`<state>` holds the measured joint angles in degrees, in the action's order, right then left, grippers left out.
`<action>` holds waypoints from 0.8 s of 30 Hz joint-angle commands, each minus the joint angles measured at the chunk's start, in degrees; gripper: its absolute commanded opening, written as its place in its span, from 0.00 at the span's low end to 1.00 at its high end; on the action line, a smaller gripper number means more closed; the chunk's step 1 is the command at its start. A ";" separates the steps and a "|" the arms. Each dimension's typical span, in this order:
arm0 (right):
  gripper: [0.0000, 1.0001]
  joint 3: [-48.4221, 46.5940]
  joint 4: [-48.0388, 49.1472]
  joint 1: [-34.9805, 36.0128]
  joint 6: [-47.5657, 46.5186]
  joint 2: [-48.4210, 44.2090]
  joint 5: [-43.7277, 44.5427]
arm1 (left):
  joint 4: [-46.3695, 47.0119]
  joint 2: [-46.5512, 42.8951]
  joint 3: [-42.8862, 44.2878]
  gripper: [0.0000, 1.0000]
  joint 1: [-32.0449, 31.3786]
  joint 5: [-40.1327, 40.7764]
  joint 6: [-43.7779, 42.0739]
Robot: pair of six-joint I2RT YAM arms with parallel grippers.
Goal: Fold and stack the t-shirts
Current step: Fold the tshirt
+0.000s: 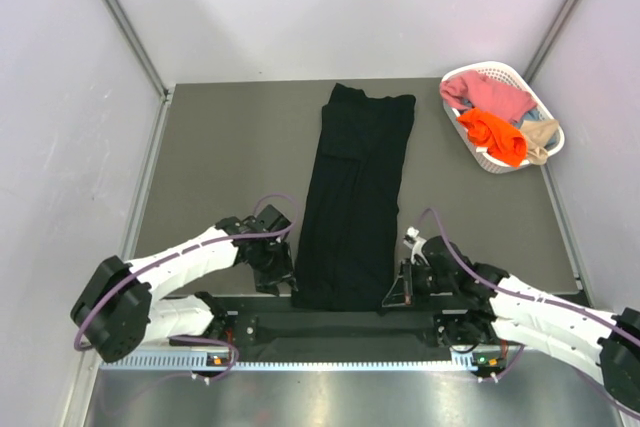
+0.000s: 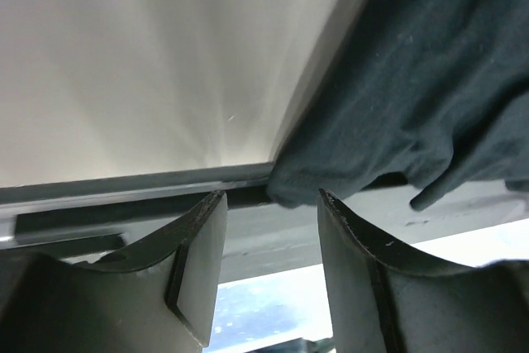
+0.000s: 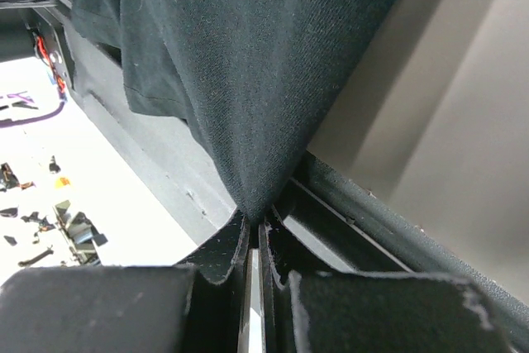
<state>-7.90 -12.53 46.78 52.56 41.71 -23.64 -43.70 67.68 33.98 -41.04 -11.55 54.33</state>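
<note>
A large black t-shirt (image 1: 355, 197) lies folded into a long strip down the middle of the grey table, its near hem hanging over the front edge. My right gripper (image 1: 397, 294) is shut on the shirt's near right corner; the wrist view shows the cloth (image 3: 248, 80) pinched between the fingertips (image 3: 254, 222). My left gripper (image 1: 283, 279) sits at the shirt's near left corner, open and empty; in its wrist view the black hem (image 2: 413, 105) hangs just beyond the fingertips (image 2: 269, 200). Pink (image 1: 490, 94), orange (image 1: 494, 135) and beige (image 1: 541, 137) shirts lie in the basket.
A white slatted basket (image 1: 455, 82) stands at the table's back right corner. A black rail (image 1: 340, 325) runs along the front edge between the arm bases. Pale walls enclose the table on three sides.
</note>
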 commanded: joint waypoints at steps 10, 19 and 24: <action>0.00 -0.27 -3.46 -0.47 0.44 -3.92 0.70 | 6.35 3.87 -2.24 0.53 -2.11 -0.23 10.53; 0.00 0.25 -4.16 -0.47 1.41 -6.29 1.49 | 12.14 3.96 -6.73 0.52 -5.02 -1.19 15.28; 0.00 0.34 -4.08 -0.47 1.32 -6.29 1.58 | 16.19 0.70 -9.10 0.52 -5.54 1.96 16.42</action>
<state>-7.90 -16.38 46.72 53.23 36.01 -22.26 -32.47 70.17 26.35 -46.02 -12.91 68.71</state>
